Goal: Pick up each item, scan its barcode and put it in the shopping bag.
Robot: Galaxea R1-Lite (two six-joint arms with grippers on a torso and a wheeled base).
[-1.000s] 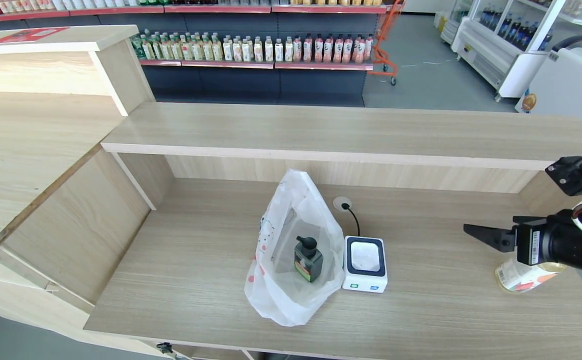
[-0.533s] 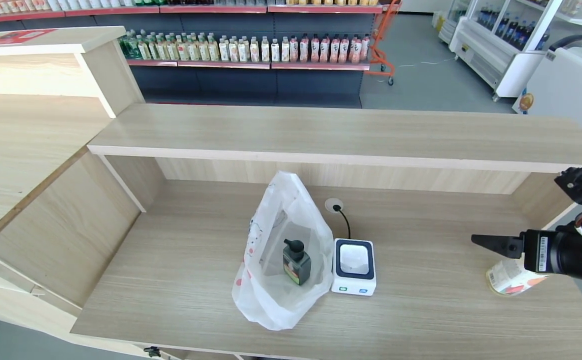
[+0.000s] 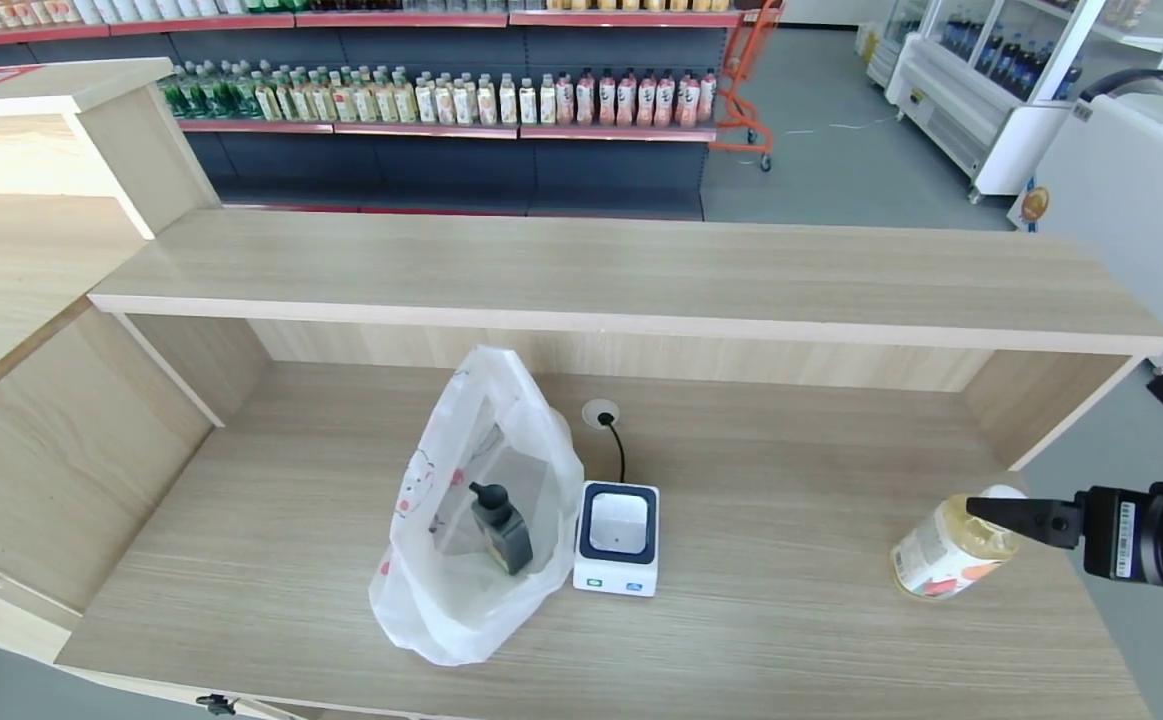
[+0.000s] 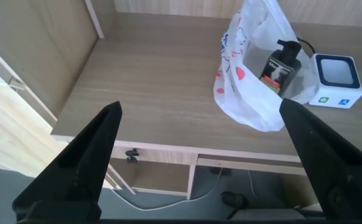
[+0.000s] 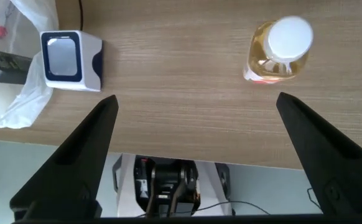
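Note:
A white plastic shopping bag (image 3: 441, 540) stands open on the wooden counter (image 3: 791, 610), with a dark pump bottle (image 3: 503, 517) inside it. Right beside the bag sits a white scanner (image 3: 618, 537). Near the counter's right end stands a clear bottle of yellow liquid with a white cap (image 3: 951, 552). My right gripper (image 3: 976, 508) is open, well above the bottle's cap on its right side. Its wrist view looks down on the bottle (image 5: 280, 53) and the scanner (image 5: 66, 59). My left gripper (image 4: 199, 109) is open, above the counter's front left edge, short of the bag (image 4: 249, 93).
A raised ledge (image 3: 641, 270) runs along the counter's far side, and side walls close both ends. The scanner's cable goes into a grommet (image 3: 601, 413). Store shelves with drinks (image 3: 441, 100) and a freezer (image 3: 1121, 180) stand beyond.
The head camera has moved right, so everything sits further left in the picture. My right gripper has drawn back to the right.

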